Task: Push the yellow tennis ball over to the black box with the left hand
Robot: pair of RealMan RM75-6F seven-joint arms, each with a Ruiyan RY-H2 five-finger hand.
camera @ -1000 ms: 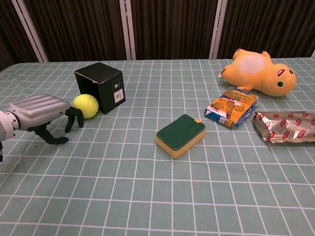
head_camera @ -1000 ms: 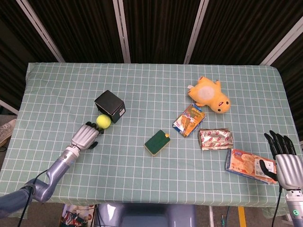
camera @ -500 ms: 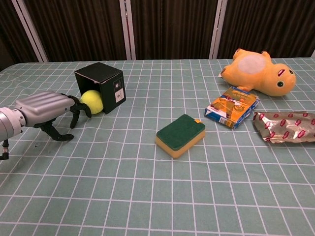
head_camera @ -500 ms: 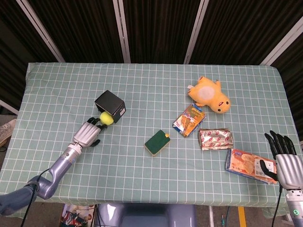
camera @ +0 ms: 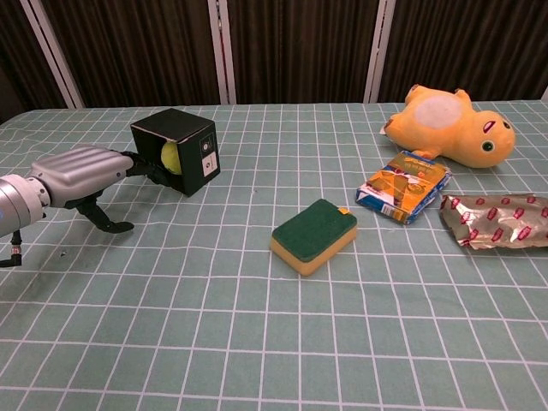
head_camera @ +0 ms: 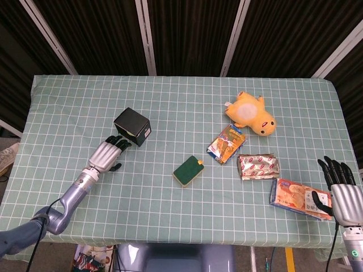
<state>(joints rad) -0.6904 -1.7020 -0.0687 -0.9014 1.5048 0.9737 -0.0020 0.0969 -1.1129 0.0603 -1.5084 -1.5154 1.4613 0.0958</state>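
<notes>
The black box [head_camera: 132, 126] [camera: 184, 145] stands on the left half of the green checked table [head_camera: 170, 226]. In the chest view only a sliver of the yellow tennis ball [camera: 169, 157] shows, tucked inside the box's open side by my fingertips. The head view hides the ball under the box's top. My left hand [head_camera: 108, 154] [camera: 81, 171] lies low over the cloth, its fingers [camera: 141, 163] stretched out to the ball and box, holding nothing. My right hand [head_camera: 343, 195] hovers at the front right edge with fingers spread, empty.
A green and yellow sponge [head_camera: 188, 170] [camera: 313, 235] lies mid-table. Further right are a yellow plush animal [head_camera: 249, 113], an orange snack packet [head_camera: 226, 143], a red and silver wrapper [head_camera: 258, 166] and an orange cracker box [head_camera: 299, 199] beside my right hand.
My left hand slid forward toward the box with its fingers straightening. The ball rolled from beside the box into its open side. The right hand stayed put.
</notes>
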